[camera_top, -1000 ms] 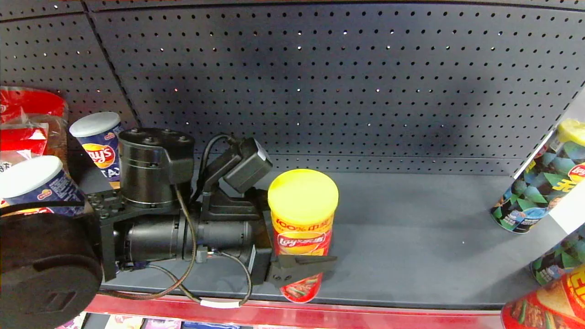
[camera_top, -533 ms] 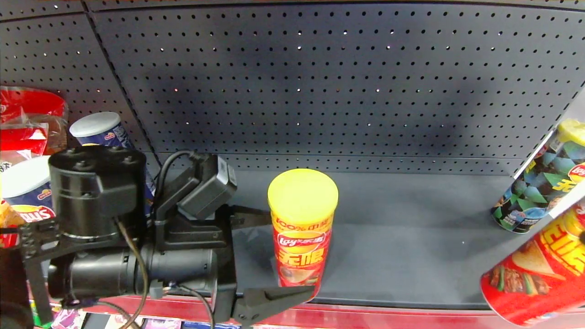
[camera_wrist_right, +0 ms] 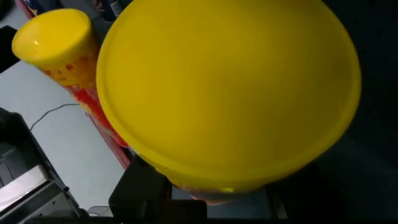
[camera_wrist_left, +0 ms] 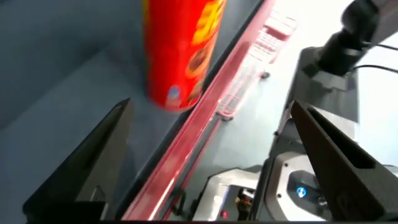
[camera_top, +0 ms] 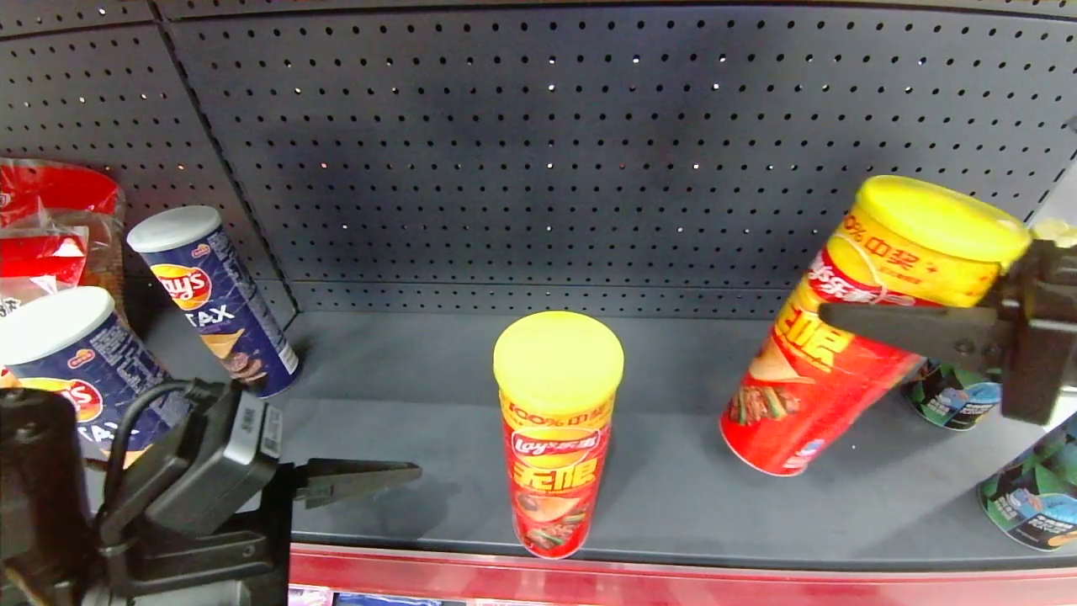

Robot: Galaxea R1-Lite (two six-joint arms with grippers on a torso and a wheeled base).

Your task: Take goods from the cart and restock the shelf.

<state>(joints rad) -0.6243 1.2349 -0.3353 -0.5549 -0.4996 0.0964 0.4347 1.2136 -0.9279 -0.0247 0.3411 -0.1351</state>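
A red chip can with a yellow lid (camera_top: pixel 555 438) stands upright near the front edge of the grey shelf (camera_top: pixel 673 379). My left gripper (camera_wrist_left: pixel 211 162) is open with nothing in it, down to the left of that can (camera_wrist_left: pixel 180 50); one finger (camera_top: pixel 362 477) points toward it. At the right, my right gripper (camera_top: pixel 875 311) is shut on a second red can (camera_top: pixel 808 370), held tilted with its base low over the shelf. In the right wrist view the held can's yellow lid (camera_wrist_right: pixel 230 93) is close up, with the standing can (camera_wrist_right: pixel 59 46) beyond it.
Two blue cans (camera_top: pixel 214 295) (camera_top: pixel 67 353) and a red bag (camera_top: pixel 50 219) stand at the shelf's left. Green-patterned cans (camera_top: pixel 951 391) (camera_top: pixel 1031 497) crowd the right end. A pegboard wall (camera_top: pixel 538 168) closes the back, and a red strip (camera_top: pixel 673 581) runs along the front.
My left gripper has drawn back to the left, away from the standing can. My right arm has carried the second red can up from the lower right to over the shelf.
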